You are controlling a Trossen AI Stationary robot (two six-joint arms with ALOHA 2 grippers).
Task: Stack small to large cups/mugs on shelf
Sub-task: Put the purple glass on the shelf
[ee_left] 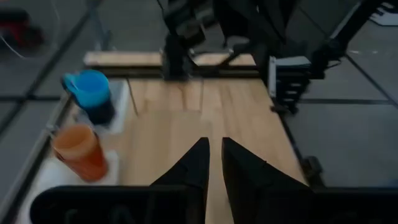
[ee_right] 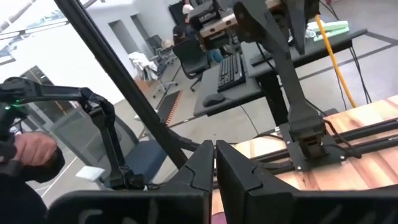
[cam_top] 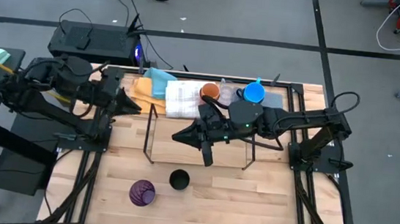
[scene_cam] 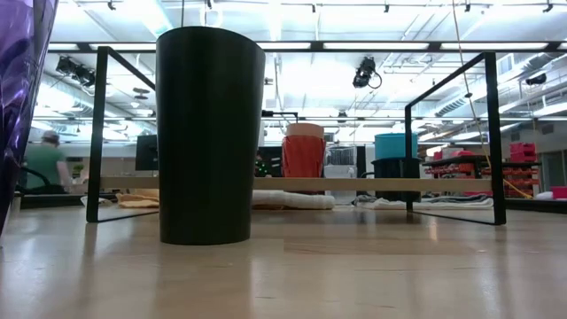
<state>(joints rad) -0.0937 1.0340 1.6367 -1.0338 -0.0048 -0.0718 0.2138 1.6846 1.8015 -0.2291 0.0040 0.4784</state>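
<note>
Cups are nowhere near all stacked yet, far as I can tell. The purple cup [cam_top: 142,192] and the black cup [cam_top: 179,179] sit side by side but apart on the bare wood at the near edge of the table, out in front of the shelf [cam_top: 152,129], and neither has anything nested in it. From the low view the black one stands upright on the tabletop, well short of the shelf frame. The rest are bunched at the far side among the cloths [cam_top: 160,81]: an orange cup [cam_top: 210,92], a blue cup [cam_top: 253,93] that seems to sit on something darker, and maybe a clear glass between them, hard to say. The shelf itself looks like it has no cups on it, though the right arm covers part of it from above. The right gripper [cam_top: 181,136] is stretched out over the shelf area with its fingers pressed together and nothing between them. The left gripper [cam_top: 133,106] hangs back near the left rear corner, fingers nearly touching with only a sliver between, also empty. So my read is basically some progress: the blue cup is already nested in a darker one, but the purple and black cups have yet to be nested and set on the shelf.
</note>
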